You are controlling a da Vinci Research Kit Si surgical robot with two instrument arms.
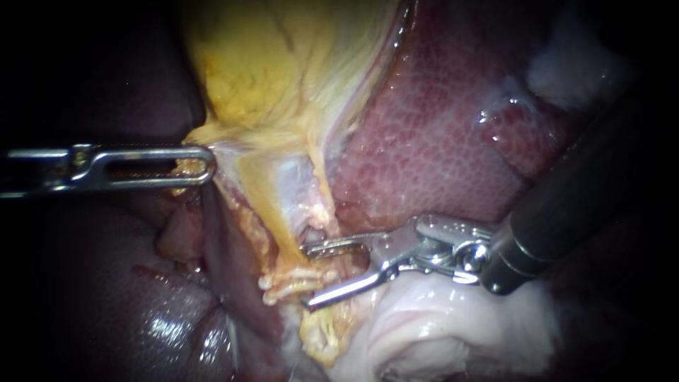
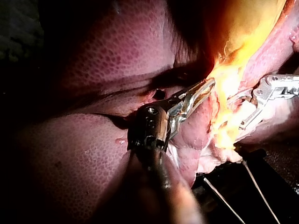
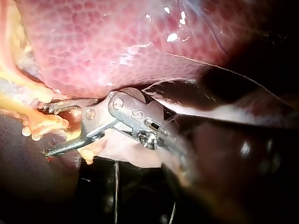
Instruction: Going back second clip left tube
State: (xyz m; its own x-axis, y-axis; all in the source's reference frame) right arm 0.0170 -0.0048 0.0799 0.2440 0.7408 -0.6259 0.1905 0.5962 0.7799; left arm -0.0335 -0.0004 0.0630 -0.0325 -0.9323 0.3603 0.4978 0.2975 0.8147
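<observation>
Instruments: 2 — left instrument (image 1: 205,164) and right instrument (image 1: 308,276). Jaws: 2 on each, 4 total. Liver (image 1: 424,141): 1, with at least 2 lobes showing in endoscope view. Gallbladder (image 1: 283,64): 1. Pale white tissue mass (image 1: 438,325): 1. Pale ridged strands (image 1: 290,283) stacked by the right instrument's jaws: at least 2, can't tell whether they are clips. Tubes: count not clear under the yellow tissue. Thin lines (image 2: 259,191) on the dark surface in left wrist view: 2.
</observation>
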